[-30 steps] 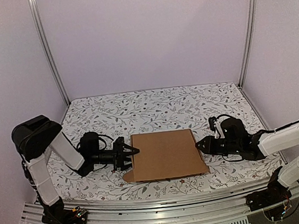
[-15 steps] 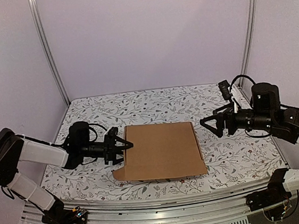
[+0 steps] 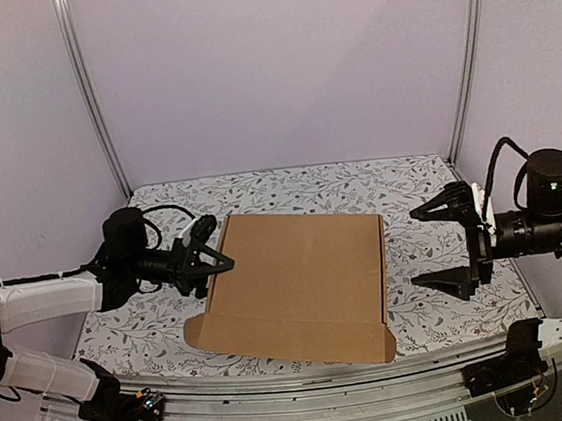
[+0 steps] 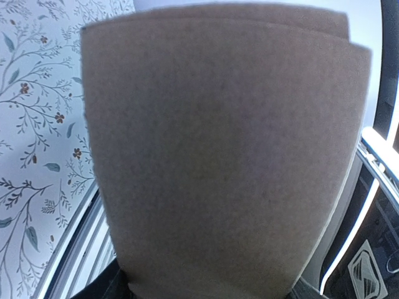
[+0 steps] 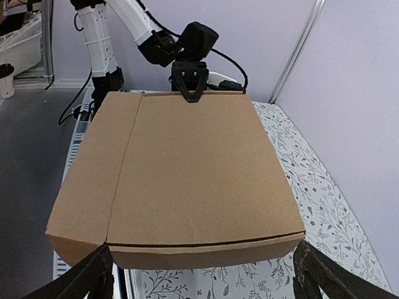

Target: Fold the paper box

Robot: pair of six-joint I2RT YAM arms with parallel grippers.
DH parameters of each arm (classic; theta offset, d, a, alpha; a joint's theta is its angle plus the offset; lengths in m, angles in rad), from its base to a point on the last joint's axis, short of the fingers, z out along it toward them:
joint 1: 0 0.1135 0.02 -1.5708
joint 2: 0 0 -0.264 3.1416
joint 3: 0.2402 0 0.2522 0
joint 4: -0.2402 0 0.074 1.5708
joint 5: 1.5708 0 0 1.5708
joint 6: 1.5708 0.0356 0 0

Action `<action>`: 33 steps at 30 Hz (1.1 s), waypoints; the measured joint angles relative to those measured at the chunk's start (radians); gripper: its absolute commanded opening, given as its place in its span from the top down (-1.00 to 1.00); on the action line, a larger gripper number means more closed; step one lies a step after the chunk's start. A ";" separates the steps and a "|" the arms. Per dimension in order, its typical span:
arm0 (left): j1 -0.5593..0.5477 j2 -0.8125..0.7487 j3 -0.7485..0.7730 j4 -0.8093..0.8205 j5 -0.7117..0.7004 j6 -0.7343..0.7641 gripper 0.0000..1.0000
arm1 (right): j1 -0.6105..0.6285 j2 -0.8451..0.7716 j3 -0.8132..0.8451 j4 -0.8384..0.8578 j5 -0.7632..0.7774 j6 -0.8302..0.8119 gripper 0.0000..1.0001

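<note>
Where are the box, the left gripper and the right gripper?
box [image 3: 298, 274]: top view, middle of its upper face.
left gripper [image 3: 217, 249]: top view, between its fingertips.
right gripper [image 3: 414, 247]: top view, between its fingertips.

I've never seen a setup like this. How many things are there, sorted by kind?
Cardboard box: 1
Grippers: 2, the left gripper clamped on the box's edge, the right gripper open
Flowered tablecloth: 1
Total: 4
</note>
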 measured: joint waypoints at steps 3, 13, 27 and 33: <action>0.005 -0.037 0.004 -0.017 0.035 0.007 0.60 | 0.105 -0.026 0.000 -0.029 0.074 -0.135 -0.98; 0.013 -0.092 0.012 -0.100 0.081 0.045 0.60 | 0.465 -0.038 -0.110 0.070 0.574 -0.669 -0.97; 0.013 -0.120 0.031 -0.204 0.085 0.109 0.61 | 0.562 0.011 -0.385 0.431 0.835 -1.247 -0.98; 0.013 -0.116 0.031 -0.221 0.089 0.135 0.63 | 0.574 0.076 -0.401 0.584 0.857 -1.313 -0.98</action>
